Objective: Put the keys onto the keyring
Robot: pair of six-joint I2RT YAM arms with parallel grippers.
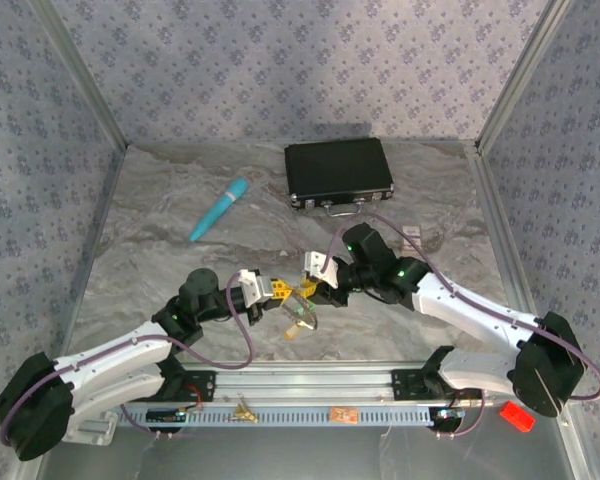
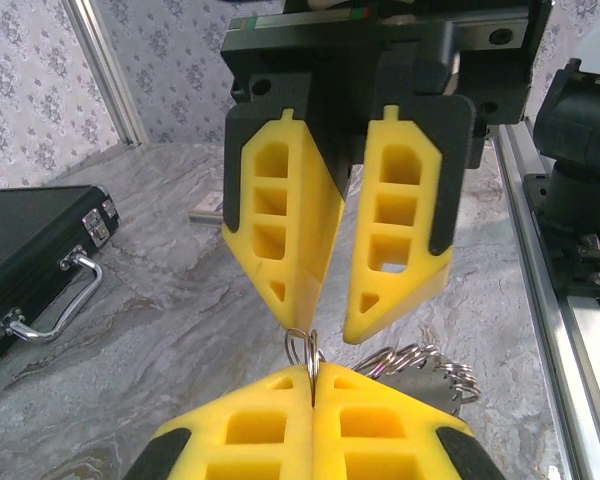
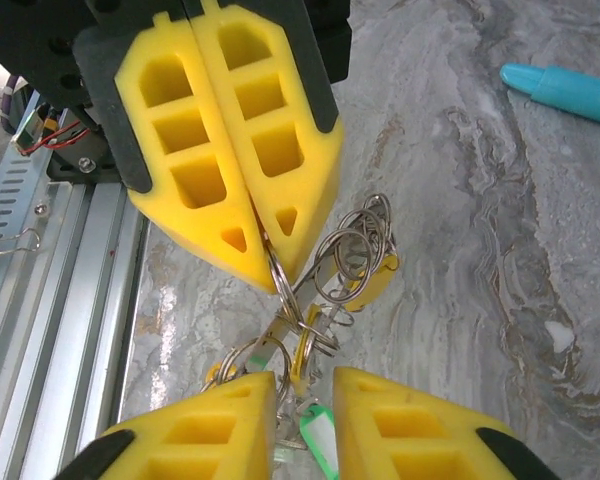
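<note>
- Several thin, shiny wire loops make up the keyring [image 3: 332, 262], with yellow- and green-tagged keys [image 3: 318, 438] dangling.
- Left gripper [image 2: 312, 373] pinches one loop tight; right gripper [image 3: 305, 380] stands released.

Case [image 1: 338, 172] sits by table's [image 1: 160, 260] far edge, just R of centre; pen [image 1: 219, 209] lies to its L, well apart. Mid-table, toward near edge, left gripper [image 1: 283, 292] & right gripper [image 1: 306, 290] meet tip to tip, w/ keyring [image 3: 350, 255] between them & keys [image 1: 298, 322] below. Small flat item [image 1: 412, 238] lies by R edge, in front of case.
</note>
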